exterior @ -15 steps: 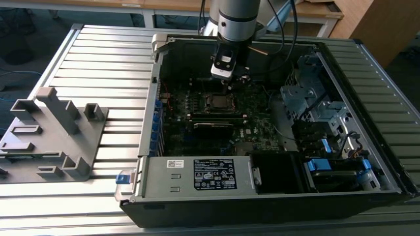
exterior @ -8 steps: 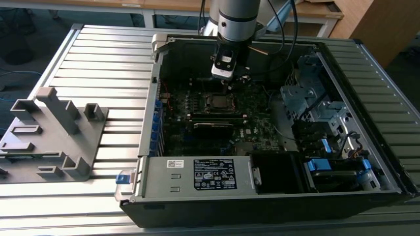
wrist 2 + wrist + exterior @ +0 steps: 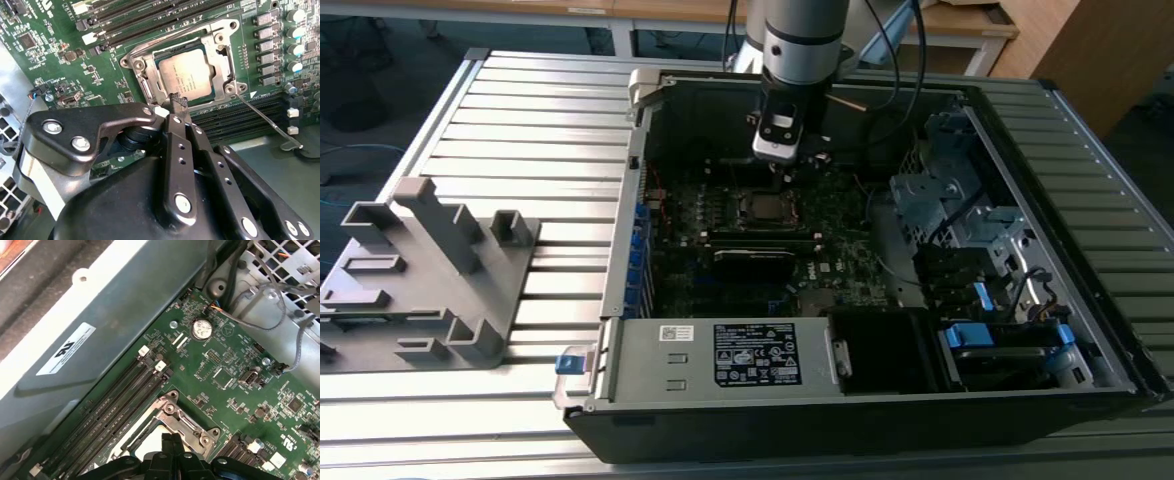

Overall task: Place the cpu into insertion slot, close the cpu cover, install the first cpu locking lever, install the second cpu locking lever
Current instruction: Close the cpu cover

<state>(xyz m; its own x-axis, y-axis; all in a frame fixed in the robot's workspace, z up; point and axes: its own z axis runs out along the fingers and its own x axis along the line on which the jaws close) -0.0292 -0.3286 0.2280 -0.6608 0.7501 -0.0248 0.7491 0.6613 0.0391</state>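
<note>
Gripper (image 3: 178, 101): fingers drawn narrow together, nothing held. The tip is seen at the rim of the cpu cover (image 3: 220, 52); contact cannot be told. The cpu (image 3: 189, 75) is seated in the insertion slot (image 3: 148, 90), cover lowered over it. A wire lever (image 3: 265, 118) is seen angled off the motherboard (image 3: 55, 60). The open computer case (image 3: 620, 250) is set on a slatted metal table (image 3: 520, 130), with a grey fixture (image 3: 440, 270) beside it.

Computer case (image 3: 620, 250): open above. Obstructions: drive cage (image 3: 947, 190) at the exterior view's right; power supply box (image 3: 720, 355) lower centre; locking lever (image 3: 265, 120) projecting beside cpu cover (image 3: 220, 50).
</note>
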